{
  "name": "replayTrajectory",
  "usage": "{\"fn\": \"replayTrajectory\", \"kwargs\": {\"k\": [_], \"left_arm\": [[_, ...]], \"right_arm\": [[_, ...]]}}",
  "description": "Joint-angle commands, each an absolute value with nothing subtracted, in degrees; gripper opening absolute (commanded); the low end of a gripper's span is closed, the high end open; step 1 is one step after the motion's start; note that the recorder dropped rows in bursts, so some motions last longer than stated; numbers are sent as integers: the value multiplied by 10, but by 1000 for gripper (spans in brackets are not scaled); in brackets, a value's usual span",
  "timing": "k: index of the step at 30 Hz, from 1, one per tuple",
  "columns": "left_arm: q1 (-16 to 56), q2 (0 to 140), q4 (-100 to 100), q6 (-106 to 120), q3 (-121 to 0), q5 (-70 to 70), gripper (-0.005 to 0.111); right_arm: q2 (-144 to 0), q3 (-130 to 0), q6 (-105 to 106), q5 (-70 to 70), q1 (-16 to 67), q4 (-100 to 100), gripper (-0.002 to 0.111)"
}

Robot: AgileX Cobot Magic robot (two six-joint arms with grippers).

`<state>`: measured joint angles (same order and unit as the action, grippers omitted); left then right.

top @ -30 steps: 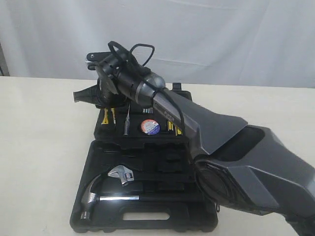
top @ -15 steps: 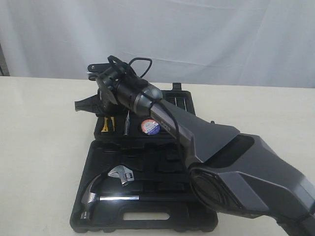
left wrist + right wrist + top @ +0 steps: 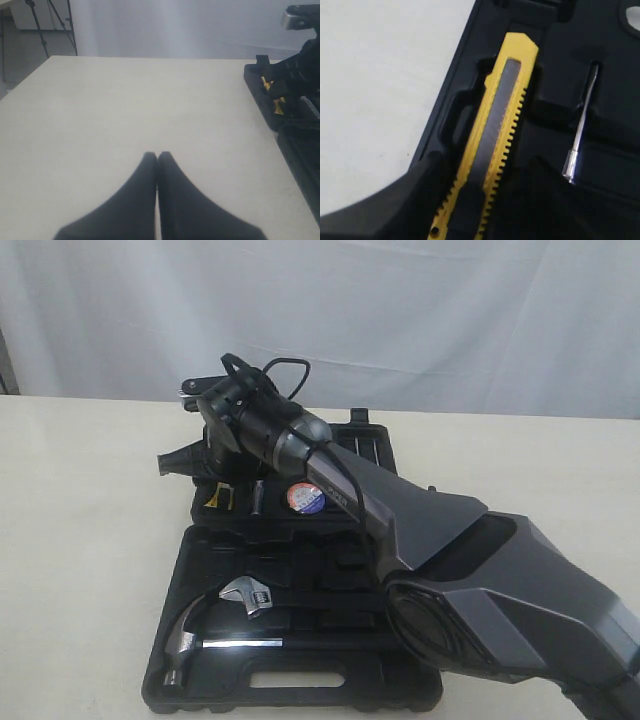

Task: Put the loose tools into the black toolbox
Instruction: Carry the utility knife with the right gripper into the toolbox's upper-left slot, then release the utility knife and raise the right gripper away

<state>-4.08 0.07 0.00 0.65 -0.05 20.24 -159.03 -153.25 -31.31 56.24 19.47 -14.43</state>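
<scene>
Both jaws of the right gripper [image 3: 485, 190] stand spread either side of the long yellow-black utility knife [image 3: 502, 115], which lies recessed just inside the edge of the large black moulded-plastic toolbox [image 3: 465, 75], open cream tabletop [image 3: 380, 75] beyond; the left gripper [image 3: 157, 160] has its jaws pressed together.

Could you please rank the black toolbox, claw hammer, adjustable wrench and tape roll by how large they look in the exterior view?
1. black toolbox
2. claw hammer
3. adjustable wrench
4. tape roll
</scene>
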Motion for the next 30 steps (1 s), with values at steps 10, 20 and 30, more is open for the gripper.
{"fn": "replayTrajectory", "kwargs": {"k": [10, 20, 30], "left_arm": [[-39, 0, 0, 4, 0, 196, 0], [-39, 0, 0, 4, 0, 196, 0], [-39, 0, 0, 4, 0, 196, 0]], "right_arm": [[-1544, -1534, -235, 588, 204, -135, 50], [-1462, -1527, -36, 700, 252, -133, 3], [-1366, -1473, -22, 700, 258, -131, 0]]}}
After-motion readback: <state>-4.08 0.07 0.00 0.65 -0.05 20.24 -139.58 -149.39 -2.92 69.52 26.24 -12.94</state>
